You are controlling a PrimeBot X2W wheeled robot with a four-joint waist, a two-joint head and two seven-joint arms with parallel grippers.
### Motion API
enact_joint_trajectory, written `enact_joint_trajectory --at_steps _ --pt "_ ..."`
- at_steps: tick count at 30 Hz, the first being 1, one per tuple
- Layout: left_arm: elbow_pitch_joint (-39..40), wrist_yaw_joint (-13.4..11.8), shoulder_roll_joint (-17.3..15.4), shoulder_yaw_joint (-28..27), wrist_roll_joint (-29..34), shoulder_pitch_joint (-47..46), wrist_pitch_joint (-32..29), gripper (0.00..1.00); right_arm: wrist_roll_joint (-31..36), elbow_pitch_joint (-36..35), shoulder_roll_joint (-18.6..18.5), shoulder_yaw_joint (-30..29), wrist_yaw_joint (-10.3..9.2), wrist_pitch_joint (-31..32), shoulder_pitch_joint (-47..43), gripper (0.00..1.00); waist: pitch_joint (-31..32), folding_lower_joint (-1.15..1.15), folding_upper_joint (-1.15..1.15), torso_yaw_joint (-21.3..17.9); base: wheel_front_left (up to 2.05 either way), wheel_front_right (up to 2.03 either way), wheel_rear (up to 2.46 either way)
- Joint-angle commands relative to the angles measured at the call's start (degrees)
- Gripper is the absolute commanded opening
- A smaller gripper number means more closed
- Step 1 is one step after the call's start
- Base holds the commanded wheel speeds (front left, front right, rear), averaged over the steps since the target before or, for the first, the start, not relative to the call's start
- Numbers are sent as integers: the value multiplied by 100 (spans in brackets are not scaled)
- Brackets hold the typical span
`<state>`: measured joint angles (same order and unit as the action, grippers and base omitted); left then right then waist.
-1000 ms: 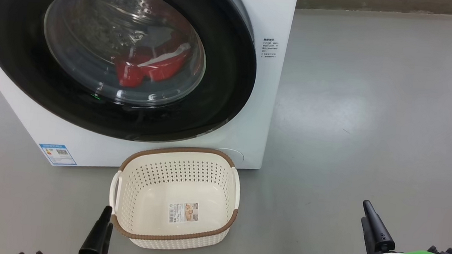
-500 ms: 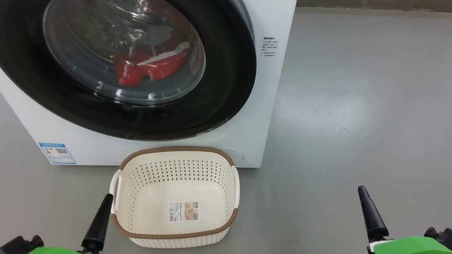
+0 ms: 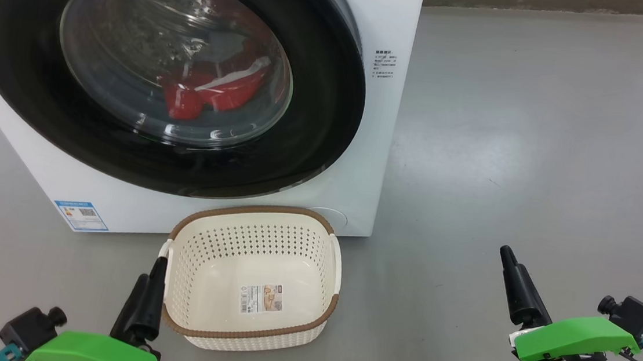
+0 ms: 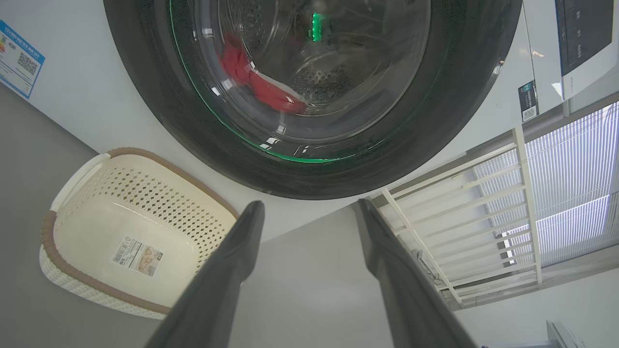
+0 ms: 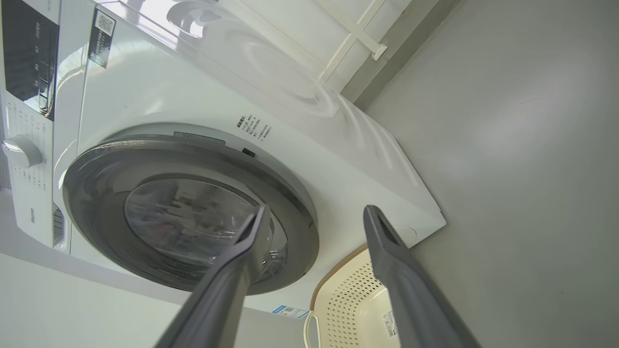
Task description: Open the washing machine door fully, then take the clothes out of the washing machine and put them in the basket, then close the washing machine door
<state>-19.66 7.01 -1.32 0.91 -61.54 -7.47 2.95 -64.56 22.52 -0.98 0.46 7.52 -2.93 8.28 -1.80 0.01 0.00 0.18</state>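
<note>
The white washing machine (image 3: pixel 371 150) stands ahead with its black-rimmed round door (image 3: pixel 315 116) lying against the front. Red clothes (image 3: pixel 213 92) with white trim show through the glass, low in the drum. The cream basket (image 3: pixel 254 212) sits on the floor just below the door, with only a sticker inside. My left gripper (image 3: pixel 151 273) hovers at the basket's near-left corner, and its wrist view shows it open (image 4: pixel 309 205) with the door (image 4: pixel 435 121) and clothes (image 4: pixel 263 92) beyond. My right gripper (image 3: pixel 509 267) is out on the floor to the right, open (image 5: pixel 315 210) and pointing at the door (image 5: pixel 96 193).
A blue label (image 3: pixel 81 215) marks the machine's lower left corner. Grey floor (image 3: pixel 532 164) stretches right of the machine to a wall base (image 3: pixel 546 2). A white slatted frame (image 4: pixel 459 203) stands beside the machine. The control panel (image 5: pixel 29 58) and a knob are on its upper front.
Both grippers have risen and moved forward toward the machine, the right one also drifting slightly left. The left gripper's green body has come into view. Door, clothes and basket have not moved.
</note>
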Motion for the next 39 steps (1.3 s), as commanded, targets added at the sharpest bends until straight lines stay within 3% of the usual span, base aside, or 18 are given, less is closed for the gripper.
enact_joint_trajectory --at_steps 1,17,39 --pt "174 21 -63 -91 141 -331 59 100 137 -157 -60 69 -1 -59 308 100 0 -1 0 0 0 0 0" --pt "364 -46 -77 -49 1611 -593 345 100 1701 -297 -92 271 -2 -346 638 100 -54 -1 0 0 0 0 0" --pt "397 -181 -110 202 3198 -876 714 100 3228 -378 -134 553 -2 -716 934 100 -18 -1 0 23 0 0 0"
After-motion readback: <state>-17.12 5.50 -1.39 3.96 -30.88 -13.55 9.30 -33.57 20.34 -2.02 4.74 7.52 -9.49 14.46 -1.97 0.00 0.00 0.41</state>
